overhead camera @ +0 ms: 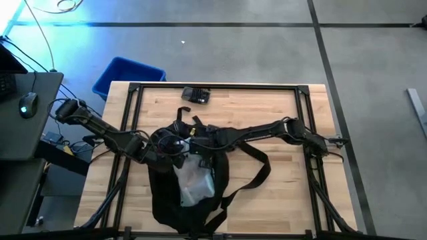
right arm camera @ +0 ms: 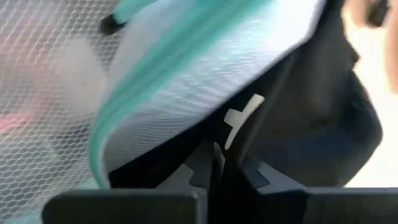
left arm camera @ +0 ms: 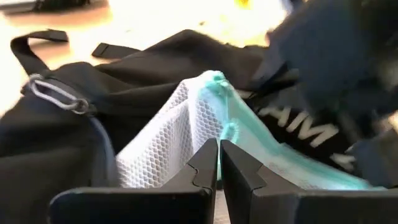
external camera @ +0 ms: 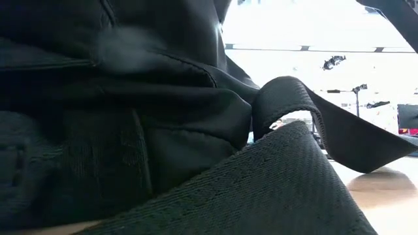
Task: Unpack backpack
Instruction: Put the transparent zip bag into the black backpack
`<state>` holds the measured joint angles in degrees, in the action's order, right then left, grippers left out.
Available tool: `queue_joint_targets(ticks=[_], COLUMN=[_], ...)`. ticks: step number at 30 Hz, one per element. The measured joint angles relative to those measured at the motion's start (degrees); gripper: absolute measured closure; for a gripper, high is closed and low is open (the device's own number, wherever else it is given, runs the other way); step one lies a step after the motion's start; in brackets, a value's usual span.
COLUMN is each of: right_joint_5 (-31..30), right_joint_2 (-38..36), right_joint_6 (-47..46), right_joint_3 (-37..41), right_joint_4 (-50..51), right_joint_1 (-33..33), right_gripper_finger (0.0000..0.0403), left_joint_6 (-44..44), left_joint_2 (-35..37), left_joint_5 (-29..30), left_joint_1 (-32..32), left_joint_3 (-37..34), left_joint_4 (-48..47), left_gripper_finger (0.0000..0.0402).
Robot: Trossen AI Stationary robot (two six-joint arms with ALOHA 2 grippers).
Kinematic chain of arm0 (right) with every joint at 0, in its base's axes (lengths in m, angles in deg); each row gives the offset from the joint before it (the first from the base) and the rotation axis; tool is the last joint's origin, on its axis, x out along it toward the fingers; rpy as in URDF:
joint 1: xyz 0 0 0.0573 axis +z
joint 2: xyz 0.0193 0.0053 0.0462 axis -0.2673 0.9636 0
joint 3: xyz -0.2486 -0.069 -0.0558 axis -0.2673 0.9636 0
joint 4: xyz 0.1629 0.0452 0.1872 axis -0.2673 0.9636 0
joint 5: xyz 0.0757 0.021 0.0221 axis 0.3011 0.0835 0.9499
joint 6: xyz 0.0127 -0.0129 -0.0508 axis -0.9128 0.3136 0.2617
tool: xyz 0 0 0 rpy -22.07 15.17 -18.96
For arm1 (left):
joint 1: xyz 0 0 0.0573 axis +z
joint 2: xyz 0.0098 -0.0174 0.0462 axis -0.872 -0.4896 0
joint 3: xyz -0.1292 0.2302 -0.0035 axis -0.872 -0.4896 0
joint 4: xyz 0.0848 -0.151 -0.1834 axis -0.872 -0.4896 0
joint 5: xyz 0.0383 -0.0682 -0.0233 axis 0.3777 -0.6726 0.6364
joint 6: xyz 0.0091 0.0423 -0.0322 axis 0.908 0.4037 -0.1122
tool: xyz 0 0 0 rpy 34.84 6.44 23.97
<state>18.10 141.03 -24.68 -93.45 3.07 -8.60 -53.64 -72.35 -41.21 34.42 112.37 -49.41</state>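
High view: the backpack (overhead camera: 175, 193) is laid flat on the wooden bench (overhead camera: 280, 200), at the middle of the near edge, straps trailed off to the right. A white mesh pouch (overhead camera: 193, 181) is seen half out of its mouth. Both arms are met over that mouth: left hand (overhead camera: 172, 148) beside the pouch's top, right hand (overhead camera: 195, 135) just next to it. A small black device (overhead camera: 196, 95) is left at the far edge, well apart. A blue bin (overhead camera: 127, 75) is seen on the floor beyond the far-left corner.

Low view: filled by black fabric and a strap (external camera: 307, 108) close to the lens — no hands shown.

Left wrist view: the left hand (left arm camera: 219, 149) is fully closed, its fingers pressed together right at the teal zip edge of the pouch (left arm camera: 168, 137). The teal edge or loop is seen pinched between them, though the very tips are hard to read.

Right wrist view: the right hand (right arm camera: 219, 155) is closed too, jaws met against black fabric under the pouch (right arm camera: 186, 74). A grip on anything cannot be confirmed.

Step in hand, as judged: pouch extraction, partly done. For the next move, keeping a firm pinch on the pouch's zip edge is called for, with the bag's rim held down while the pouch is drawn clear — snagging on the opening is the risk.
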Motion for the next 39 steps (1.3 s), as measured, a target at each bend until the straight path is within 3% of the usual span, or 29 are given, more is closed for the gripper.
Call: queue_joint_targets(ticks=[9,16,22,29,33,39], right_joint_5=[-6.29,-8.77,-5.51,-5.78,-5.7,-1.47], right_joint_2=[-7.54,-12.32,-13.04,-13.02,-13.02,-11.06], right_joint_6=[-4.15,-10.28,-11.39,-15.96,-11.66,-7.53], right_joint_3=[0.0,0.0,0.0,0.0,0.0,-0.02], right_joint_4=[-1.35,-2.54,-6.88,-1.45,-0.99,-3.5], right_joint_1=[2.72,3.95,5.77,6.77,6.19,4.16], right_gripper_finger=[0.0403,0.0403,0.0403,0.0398,0.0356,0.0232], left_joint_6=[18.94,12.22,11.92,12.12,12.04,8.75], left_joint_2=[-0.93,-7.71,-14.85,-14.88,-14.67,-14.64], left_joint_5=[-2.5,-3.02,-4.01,-7.73,-7.93,-7.8], left_joint_1=[2.85,7.3,10.54,8.81,6.43,3.7], left_joint_3=[0.05,-4.67,-9.2,-9.27,-9.25,-9.22], left_joint_4=[10.28,11.14,21.63,23.38,22.01,19.05], left_gripper_finger=[0.0401,0.0401,0.0401,0.0401,0.0401,0.0401])
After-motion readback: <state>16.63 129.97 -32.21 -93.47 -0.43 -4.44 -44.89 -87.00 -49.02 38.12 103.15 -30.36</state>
